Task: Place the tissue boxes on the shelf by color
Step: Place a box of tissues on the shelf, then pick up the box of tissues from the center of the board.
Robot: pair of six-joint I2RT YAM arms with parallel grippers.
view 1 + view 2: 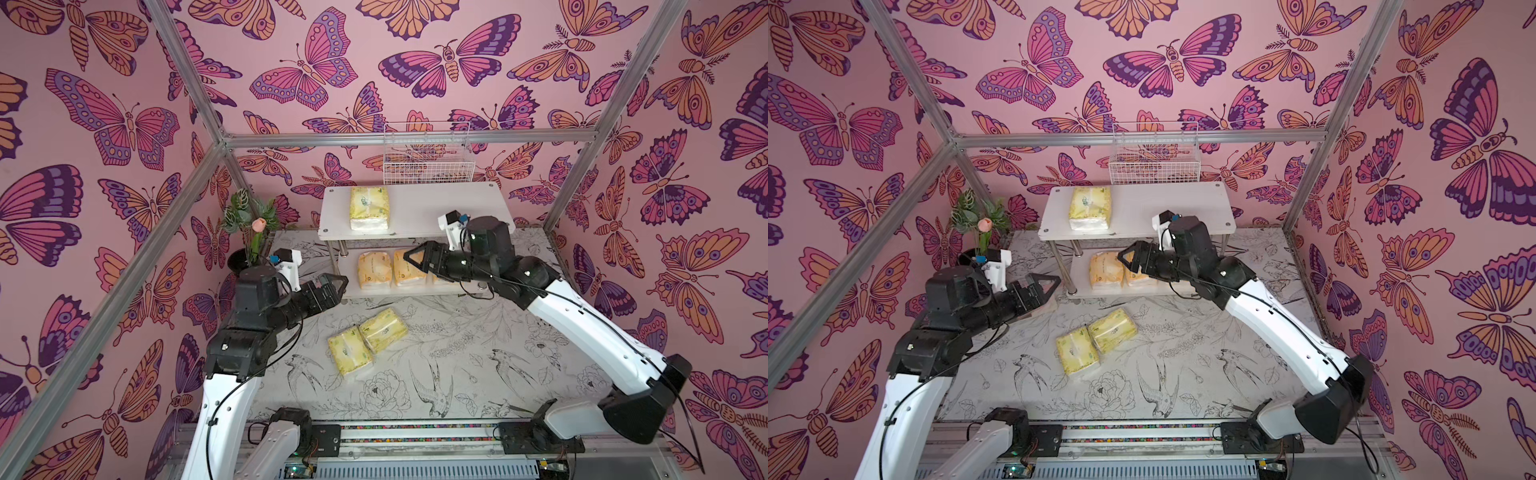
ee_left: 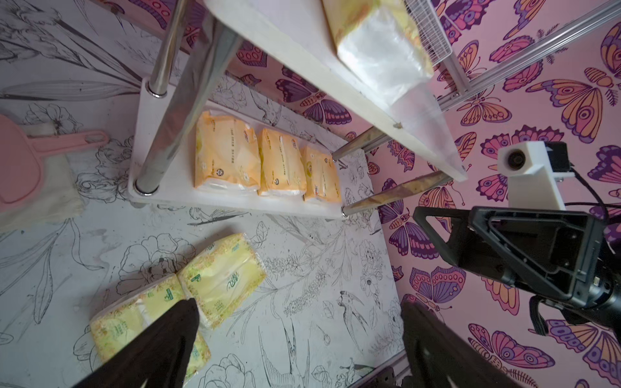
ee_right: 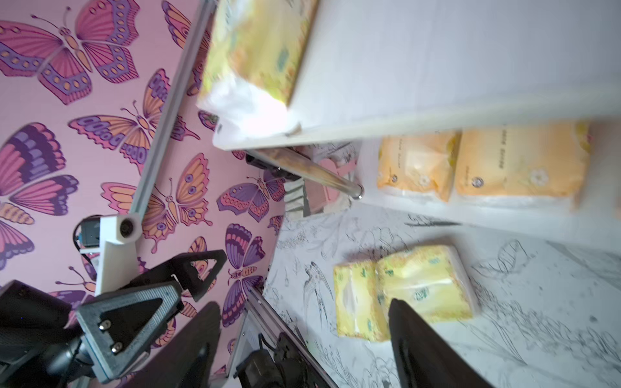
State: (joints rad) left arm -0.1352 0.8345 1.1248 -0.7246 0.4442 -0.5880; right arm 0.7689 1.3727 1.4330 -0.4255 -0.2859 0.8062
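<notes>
Closest to me, both white arms rise from the rail (image 1: pixel 415 430) at the near edge and lean in over the table (image 1: pixel 457 357). Behind them, against the back wall, stands the shelf (image 1: pixel 436 208), and it looks about two-thirds filled.

Its lower board holds all three orange tissue packs in a neat row: one (image 2: pixel 226 154), a second (image 2: pixel 282 163) and a third (image 2: pixel 321 174), side by side, with a gap before the third. Up top lies a single pale yellow-green pack (image 1: pixel 370 208), near the left end, with bare board beside it. By my reckoning the orange tier is finished.

What remains sits on the table in front of the shelf: two yellow-green packs, one (image 1: pixel 350 355) and another (image 1: pixel 383 330), touching each other at an angle.

The right gripper (image 1: pixel 415 259) hangs before the lower tier, jaws spread with nothing between them. The left gripper (image 1: pixel 334 286) hovers just off the shelf's left front corner, jaws spread wide and likewise empty. Neither touches a pack.
</notes>
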